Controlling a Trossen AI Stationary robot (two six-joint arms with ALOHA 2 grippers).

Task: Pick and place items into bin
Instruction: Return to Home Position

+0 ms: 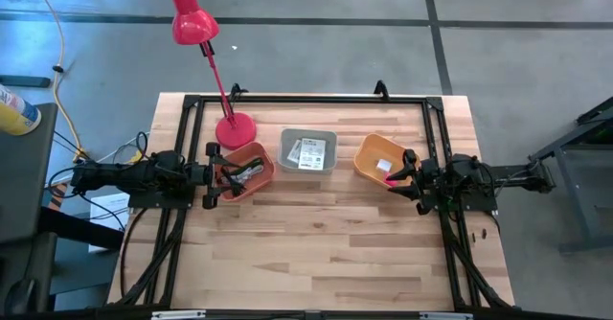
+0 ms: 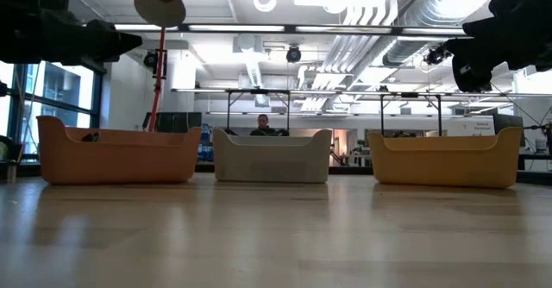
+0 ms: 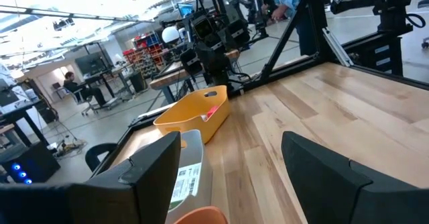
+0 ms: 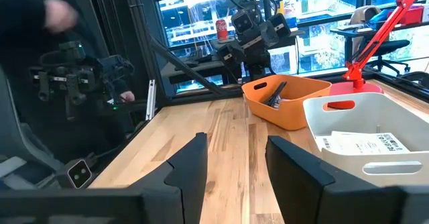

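Observation:
Three bins stand in a row on the table. The orange bin (image 1: pixel 247 171) on the left holds a black cable (image 1: pixel 245 173) and silvery bits. Two white printed packets (image 1: pixel 311 152) lie in the grey bin (image 1: pixel 306 150) in the middle. The yellow-orange bin (image 1: pixel 379 159) on the right holds a tiny pink block (image 1: pixel 391 180) and a white block (image 1: pixel 383 164). My left gripper (image 1: pixel 220 176) hovers open at the orange bin's left rim. My right gripper (image 1: pixel 410 178) hovers open at the yellow-orange bin's right rim. In the wrist views, both the left gripper (image 3: pixel 231 140) and the right gripper (image 4: pixel 236 143) are empty. No green stick shows.
A red desk lamp (image 1: pixel 235 128) stands on its base just behind the orange bin, its head reaching past the table's far edge. A black frame (image 1: pixel 306 98) runs along the far and side edges. Bare wood (image 1: pixel 316 243) lies between the bins and the near edge.

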